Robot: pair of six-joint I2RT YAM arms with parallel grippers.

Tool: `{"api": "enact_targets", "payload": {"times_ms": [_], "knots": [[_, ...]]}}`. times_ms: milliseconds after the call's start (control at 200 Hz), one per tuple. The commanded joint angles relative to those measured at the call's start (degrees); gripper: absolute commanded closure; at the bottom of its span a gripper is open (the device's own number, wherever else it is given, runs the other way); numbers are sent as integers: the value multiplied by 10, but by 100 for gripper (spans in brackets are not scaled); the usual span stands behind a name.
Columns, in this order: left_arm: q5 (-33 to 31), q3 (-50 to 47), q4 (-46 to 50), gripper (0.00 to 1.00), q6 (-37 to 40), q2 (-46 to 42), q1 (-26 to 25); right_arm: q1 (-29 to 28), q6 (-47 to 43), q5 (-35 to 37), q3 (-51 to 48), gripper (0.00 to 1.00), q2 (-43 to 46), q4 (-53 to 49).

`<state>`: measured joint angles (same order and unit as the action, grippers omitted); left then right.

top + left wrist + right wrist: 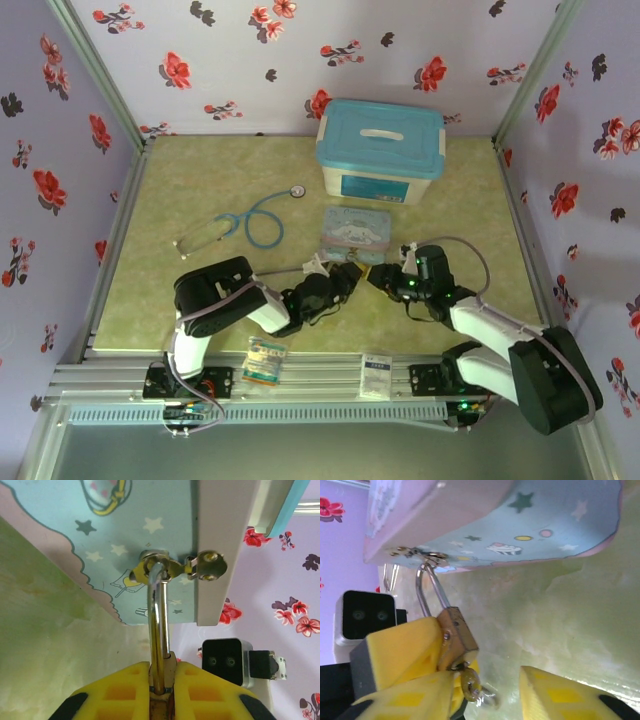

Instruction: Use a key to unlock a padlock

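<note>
Right wrist view showed the key [468, 684] seated below the padlock [456, 635] (left gripper [161, 675] clamped on its body), with the right gripper [487, 680] spread around it; the next move likely needed a pinch, then a turn.

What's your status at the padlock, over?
Left end effector shut on padlock. Right end effector open, key at padlock's base. Shackle through tin clasp.

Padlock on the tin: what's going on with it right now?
The left gripper is clamped on the padlock, whose shackle is hooked through the latch of the cartoon tin. The key hangs at the padlock's underside, apparently in the keyhole. The right gripper has its fingers apart on either side of the key, not pinching it. The shackle is still seated in the padlock's body.
</note>
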<state>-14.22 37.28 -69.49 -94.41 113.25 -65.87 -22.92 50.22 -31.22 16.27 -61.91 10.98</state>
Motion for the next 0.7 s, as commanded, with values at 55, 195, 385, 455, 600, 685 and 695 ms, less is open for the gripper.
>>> {"api": "enact_targets", "payload": {"times_ms": [55,195,385,455,600,685,695], "knots": [[52,-23,-63,100,19,-34,-10,-58,-163,155,75,59,61,-204],[56,-34,-63,100,13,-34,-4,-84,-210,214,87,59,63,-244],[60,-46,-62,100,16,-40,4,-131,-253,265,97,62,66,-258],[64,-49,-62,100,15,-42,10,-159,-279,294,108,62,65,-279],[80,-41,-62,100,14,-40,12,-218,-311,349,124,60,58,-286],[82,-41,-62,100,12,-40,12,-233,-321,364,137,60,38,-286],[82,-41,-62,100,12,-40,12,-235,-321,367,138,60,34,-286]]}}
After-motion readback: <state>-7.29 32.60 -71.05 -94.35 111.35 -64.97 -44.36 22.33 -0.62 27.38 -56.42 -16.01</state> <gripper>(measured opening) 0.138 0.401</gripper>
